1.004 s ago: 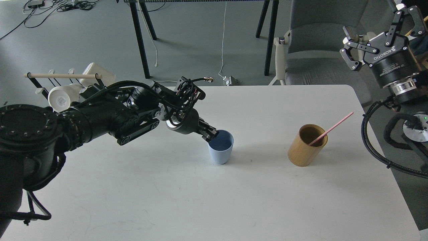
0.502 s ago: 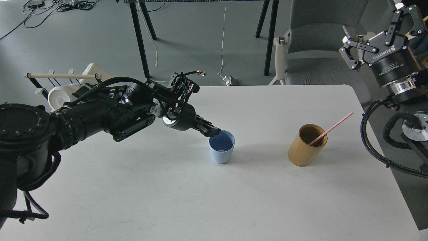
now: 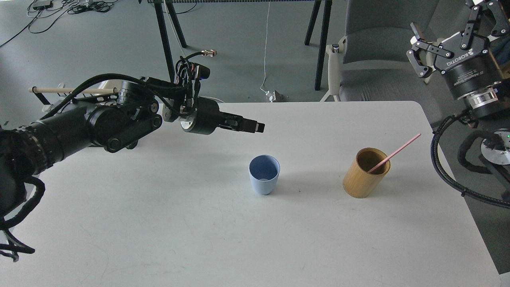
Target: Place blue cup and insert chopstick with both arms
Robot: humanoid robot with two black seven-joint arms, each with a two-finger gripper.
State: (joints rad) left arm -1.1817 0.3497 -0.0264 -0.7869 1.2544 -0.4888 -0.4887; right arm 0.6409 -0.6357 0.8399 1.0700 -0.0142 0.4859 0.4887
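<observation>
The blue cup point(image 3: 264, 177) stands upright and empty on the white table point(image 3: 199, 223), near its middle. The pink chopstick point(image 3: 396, 152) leans in the tan bamboo cylinder point(image 3: 364, 175) to the cup's right, its top pointing up and right. My left gripper point(image 3: 257, 127) hovers above and to the left of the cup, clear of it and holding nothing; its fingers point right and look like one dark bar. My right gripper point(image 3: 448, 22) is open and empty, raised beyond the table's far right corner, well above the chopstick.
A black wire rack with a pale wooden rod point(image 3: 55, 90) sits at the table's far left, mostly behind my left arm. A grey chair point(image 3: 378, 48) stands behind the table. Black cables point(image 3: 450, 175) loop off the right edge.
My left gripper has let go of the blue cup's rim and has risen up and back to the left. The cup stays standing. My right gripper has drifted slightly upward.
</observation>
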